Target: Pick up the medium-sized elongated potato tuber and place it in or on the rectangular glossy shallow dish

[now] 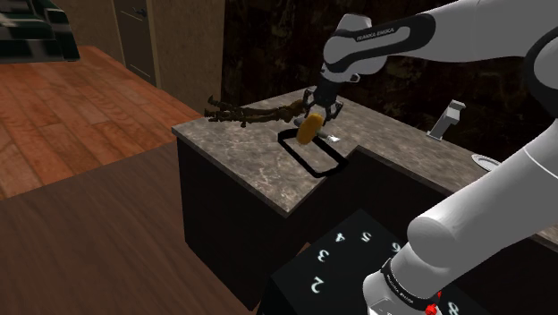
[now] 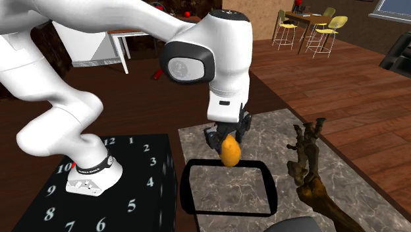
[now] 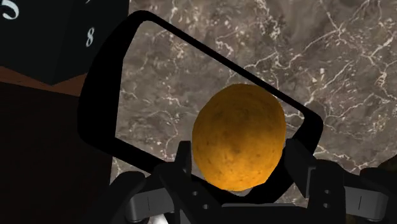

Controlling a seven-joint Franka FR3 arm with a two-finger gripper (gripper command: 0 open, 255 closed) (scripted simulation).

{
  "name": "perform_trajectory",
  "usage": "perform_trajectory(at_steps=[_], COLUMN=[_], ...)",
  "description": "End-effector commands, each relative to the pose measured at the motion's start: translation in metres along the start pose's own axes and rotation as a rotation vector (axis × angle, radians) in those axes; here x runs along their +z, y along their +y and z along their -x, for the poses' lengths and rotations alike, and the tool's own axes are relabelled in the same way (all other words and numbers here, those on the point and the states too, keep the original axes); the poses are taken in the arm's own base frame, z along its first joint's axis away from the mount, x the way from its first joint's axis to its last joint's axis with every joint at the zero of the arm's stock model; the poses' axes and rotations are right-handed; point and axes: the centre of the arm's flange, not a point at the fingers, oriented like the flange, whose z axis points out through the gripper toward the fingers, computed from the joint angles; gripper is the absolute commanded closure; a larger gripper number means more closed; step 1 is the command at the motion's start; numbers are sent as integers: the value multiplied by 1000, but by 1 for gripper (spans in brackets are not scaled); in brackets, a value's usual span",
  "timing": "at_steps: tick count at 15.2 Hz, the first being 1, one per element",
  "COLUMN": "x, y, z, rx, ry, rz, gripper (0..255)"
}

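The potato (image 2: 230,152) is clamped in the gripper (image 2: 228,138), long axis pointing down; the black-rimmed dish (image 2: 186,192) is seen just below, one edge under the tuber, the rest stretching toward the stand (image 2: 135,194)

Potato (image 2: 230,153) in pincer (image 2: 228,137) — above the dish (image 2: 185,191) on the counter (image 2: 270,132); branch (image 2: 308,158) beside it.

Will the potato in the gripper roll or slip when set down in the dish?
It likely rolls a little: the potato is rounded and egg-shaped, though the rim of the black dish may stop it. It seems stiff: no dent where the gripper clasps it.
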Motion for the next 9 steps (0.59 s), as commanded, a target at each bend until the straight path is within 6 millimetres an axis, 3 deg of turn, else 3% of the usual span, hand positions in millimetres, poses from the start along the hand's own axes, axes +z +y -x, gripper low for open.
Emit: perform_trajectory(at_steps=[1, 5, 9], x=[1, -2, 19], y=[16, 42, 44], z=[-25, -68, -67], rx=[-1, -1, -1], ry=[0, 0, 0], rz=[0, 0, 0], gripper=[255, 255, 255])
